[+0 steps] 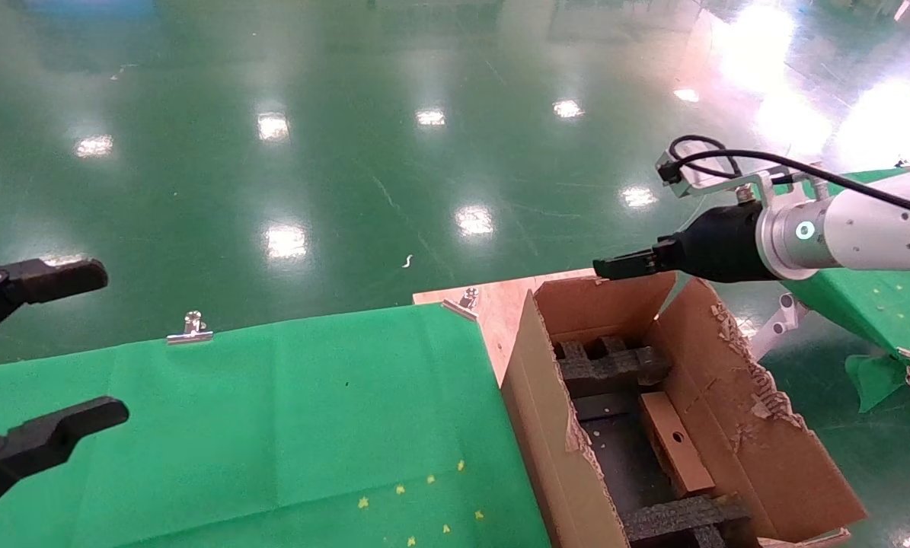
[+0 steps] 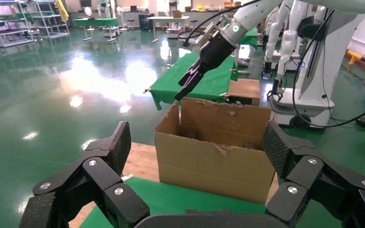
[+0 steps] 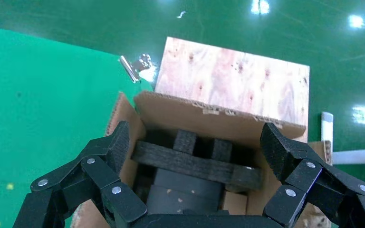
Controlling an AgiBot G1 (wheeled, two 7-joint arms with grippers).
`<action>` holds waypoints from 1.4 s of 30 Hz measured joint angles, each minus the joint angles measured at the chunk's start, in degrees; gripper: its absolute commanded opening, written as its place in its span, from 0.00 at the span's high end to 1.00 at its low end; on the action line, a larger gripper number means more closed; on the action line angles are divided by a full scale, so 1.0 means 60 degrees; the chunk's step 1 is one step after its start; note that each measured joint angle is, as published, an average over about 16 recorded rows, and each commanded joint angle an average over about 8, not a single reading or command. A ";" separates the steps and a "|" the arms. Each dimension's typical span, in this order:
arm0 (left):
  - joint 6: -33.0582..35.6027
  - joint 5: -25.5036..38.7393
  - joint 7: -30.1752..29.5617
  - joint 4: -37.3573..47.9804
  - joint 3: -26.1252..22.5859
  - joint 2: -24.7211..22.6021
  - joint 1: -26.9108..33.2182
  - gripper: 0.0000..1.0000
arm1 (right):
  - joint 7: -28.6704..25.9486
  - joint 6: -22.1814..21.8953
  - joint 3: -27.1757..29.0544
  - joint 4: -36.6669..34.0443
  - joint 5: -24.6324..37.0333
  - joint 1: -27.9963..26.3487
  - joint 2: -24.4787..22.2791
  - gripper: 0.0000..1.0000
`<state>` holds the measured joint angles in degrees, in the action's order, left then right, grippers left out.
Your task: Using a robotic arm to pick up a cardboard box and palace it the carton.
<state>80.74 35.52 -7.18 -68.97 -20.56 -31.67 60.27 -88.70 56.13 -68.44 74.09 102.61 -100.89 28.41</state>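
R pincer (image 1: 614, 266) spread, nothing in it; hovers over far rim of carton (image 1: 546, 426), above the far foam (image 3: 190, 159). R wrist view: both fingers (image 3: 102, 156) wide apart, foam bar straight below between them.

Box (image 1: 675, 441) lies below and nearer my body than the pincer, on the carton floor between far and near foam blocks, long side along carton's length, round hole up. It leans slightly against the R wall, I think; cannot tell for sure.

Handling est.: small closed cardboard, prob. light, stiff enough but walls dent if squeezed hard. Surface matte, not slippery. If regrip needed: take across the short width, mid-length, away from the hole. Tight clearance to R wall and foam.

Task looks done or nearly: box is inside carton.

L pincer (image 1: 43, 358) spread, idle, well apart over green desk (image 1: 272, 426).
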 measured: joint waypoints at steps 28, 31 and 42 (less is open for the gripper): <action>0.0000 -0.0001 0.0000 0.0000 0.0000 0.0000 0.0000 0.00 | 0.4197 0.1584 0.2811 -0.0138 -0.3234 0.2170 0.0401 0.00; 0.0000 -0.0001 0.0000 0.0000 0.0000 0.0000 0.0000 0.00 | 0.4851 0.1832 0.3251 -0.0134 -0.3746 0.2496 0.0453 0.00; 0.0000 -0.0001 0.0000 0.0000 0.0000 0.0000 0.0000 0.00 | 0.7243 0.2742 0.4864 -0.0120 -0.5621 0.3689 0.0643 0.00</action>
<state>80.74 35.51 -7.18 -68.97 -20.57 -31.67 60.27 -45.24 72.59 -39.26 73.37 68.88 -78.76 32.27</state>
